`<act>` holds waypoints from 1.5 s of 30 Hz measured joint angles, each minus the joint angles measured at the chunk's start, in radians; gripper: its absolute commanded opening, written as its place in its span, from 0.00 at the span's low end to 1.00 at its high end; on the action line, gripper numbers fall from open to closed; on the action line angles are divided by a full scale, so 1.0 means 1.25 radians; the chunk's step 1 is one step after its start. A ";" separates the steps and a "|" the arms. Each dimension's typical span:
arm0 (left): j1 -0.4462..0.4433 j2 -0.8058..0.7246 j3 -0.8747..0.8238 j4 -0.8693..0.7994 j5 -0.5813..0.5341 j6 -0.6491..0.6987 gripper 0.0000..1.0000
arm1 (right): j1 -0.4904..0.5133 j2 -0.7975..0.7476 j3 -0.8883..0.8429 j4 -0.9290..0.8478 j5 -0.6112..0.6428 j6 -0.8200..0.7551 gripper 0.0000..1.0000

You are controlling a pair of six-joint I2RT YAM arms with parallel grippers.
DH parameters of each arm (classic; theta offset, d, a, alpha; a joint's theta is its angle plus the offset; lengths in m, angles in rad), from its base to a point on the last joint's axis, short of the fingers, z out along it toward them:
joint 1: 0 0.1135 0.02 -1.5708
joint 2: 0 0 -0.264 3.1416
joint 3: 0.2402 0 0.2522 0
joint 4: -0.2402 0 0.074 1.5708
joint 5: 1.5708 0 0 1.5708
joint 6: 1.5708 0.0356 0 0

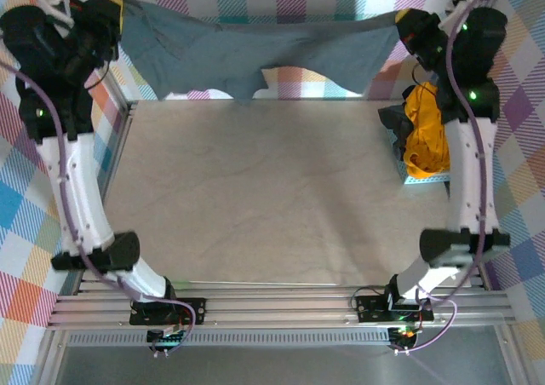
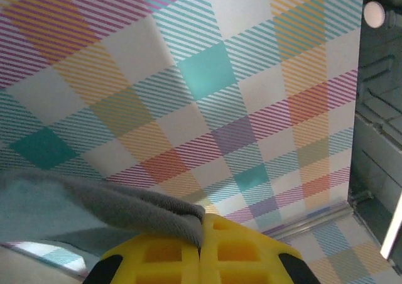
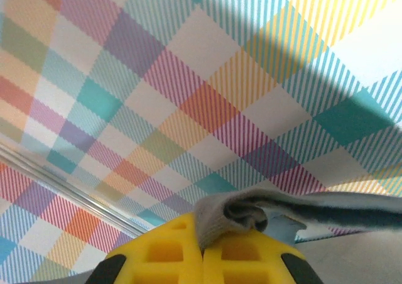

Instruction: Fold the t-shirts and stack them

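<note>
Grey t-shirt: hung stretched above the far edge of the bench, your left claw and right claw each clamped on a corner. Step: spreading before folding. Next, you likely needed to lay it flat. Yellow t-shirt: in basket, right.

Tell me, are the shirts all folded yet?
Not yet. Nothing looks folded or stacked. In hand: the left tool and right tool, both shut, hold the slate-grey t-shirt stretched wide at the table's far edge. Left: fold it, then the mustard-yellow t-shirt and dark grey t-shirt bunched in the blue basket, then stack them.
</note>
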 measured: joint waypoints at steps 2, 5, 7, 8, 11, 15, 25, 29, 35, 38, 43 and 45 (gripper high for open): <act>0.000 -0.097 -0.104 0.030 -0.039 0.017 0.00 | 0.000 -0.095 -0.092 0.040 0.014 -0.014 0.00; 0.000 -0.180 -0.143 0.045 -0.092 0.046 0.00 | 0.000 -0.194 -0.156 0.079 0.030 -0.034 0.00; 0.000 -0.193 -0.108 0.050 -0.115 0.062 0.00 | 0.000 -0.233 -0.159 0.096 0.040 -0.047 0.00; 0.000 -0.186 -0.078 0.053 -0.122 0.069 0.00 | 0.000 -0.245 -0.157 0.105 0.045 -0.052 0.00; 0.000 -0.161 -0.013 0.059 -0.138 0.074 0.00 | 0.000 -0.248 -0.142 0.113 0.057 -0.060 0.00; -0.001 -0.071 0.049 0.078 -0.141 0.074 0.00 | 0.001 -0.176 -0.085 0.103 0.063 -0.070 0.00; -0.048 0.579 0.367 0.043 -0.125 0.071 0.34 | 0.000 0.365 0.170 -0.012 0.071 -0.070 0.38; -0.059 0.775 0.387 -0.040 -0.117 0.065 1.00 | 0.000 0.631 0.395 -0.169 0.072 -0.071 0.70; -0.088 0.766 0.274 -0.189 -0.138 0.129 0.94 | 0.011 0.608 0.269 -0.300 0.091 -0.114 0.70; -0.124 0.601 0.018 -0.185 -0.163 0.154 0.79 | 0.030 0.438 -0.001 -0.263 0.100 -0.130 0.68; -0.188 0.317 -0.425 -0.101 -0.146 0.120 0.41 | 0.074 0.216 -0.342 -0.179 0.091 -0.131 0.63; -0.205 0.267 -0.554 -0.063 -0.132 0.098 0.32 | 0.090 0.192 -0.422 -0.157 0.085 -0.133 0.61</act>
